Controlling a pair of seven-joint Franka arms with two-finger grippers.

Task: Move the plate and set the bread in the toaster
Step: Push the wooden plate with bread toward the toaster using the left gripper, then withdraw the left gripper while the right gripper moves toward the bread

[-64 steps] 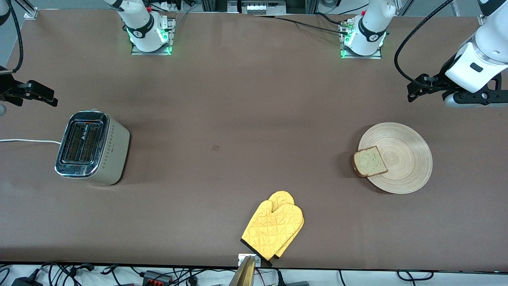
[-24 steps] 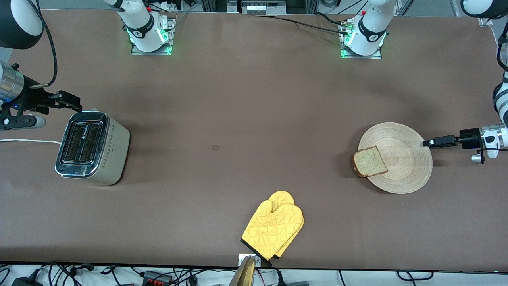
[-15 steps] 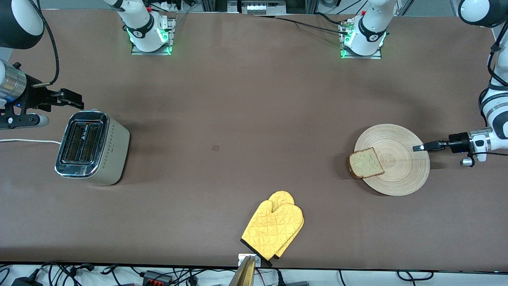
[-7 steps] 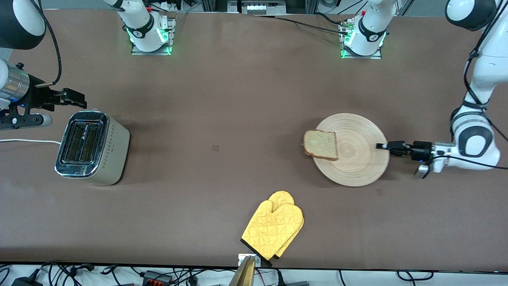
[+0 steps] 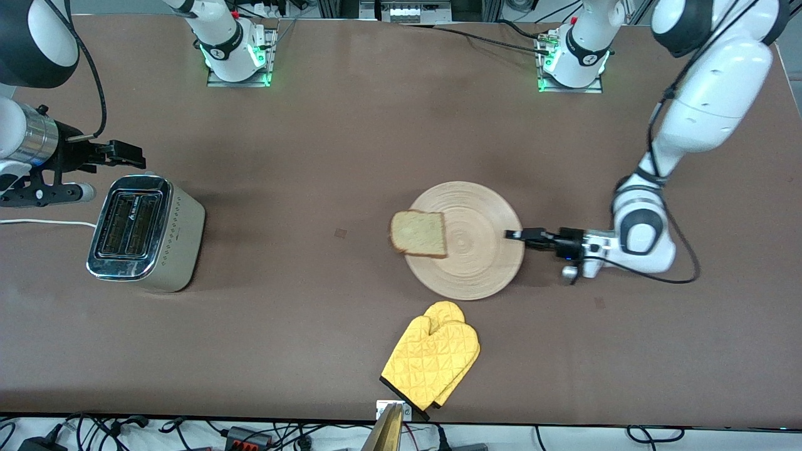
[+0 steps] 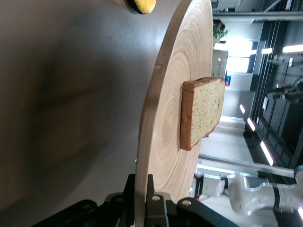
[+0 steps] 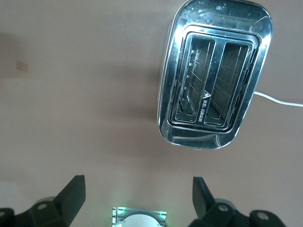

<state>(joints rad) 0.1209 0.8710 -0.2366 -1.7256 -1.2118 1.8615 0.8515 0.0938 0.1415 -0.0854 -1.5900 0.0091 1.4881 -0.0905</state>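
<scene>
1. The step in hand is the plate move: the left claw (image 5: 515, 236) is clamped on the rim of the round, light-tan wooden plate (image 5: 479, 250), low at the brown worktop (image 5: 351, 138), on the rim toward the left arm's end.
2. The plate sits near the middle of the worktop, just farther from the front camera than the yellow quilted oven mitt (image 5: 432, 362), apart from it.
3. The squarish slice of pale bread with a dark brown crust (image 5: 420, 233) lies flat on the plate, overhanging the rim on the toaster's side.
4. The boxy beige toaster with a chrome top (image 5: 145, 233) stands toward the right arm's end, well apart from the plate, both slots empty in the right wrist view.
5. The right claw (image 5: 128, 155) waits over the worktop just beside the toaster, fingers (image 7: 71, 195) wide apart and holding nothing.
6. Judged from this, the plate needs carrying nearer the toaster, kept level so the overhanging slice does not slip; then the right claw can take the slice by its edges and drop it upright into a slot.
</scene>
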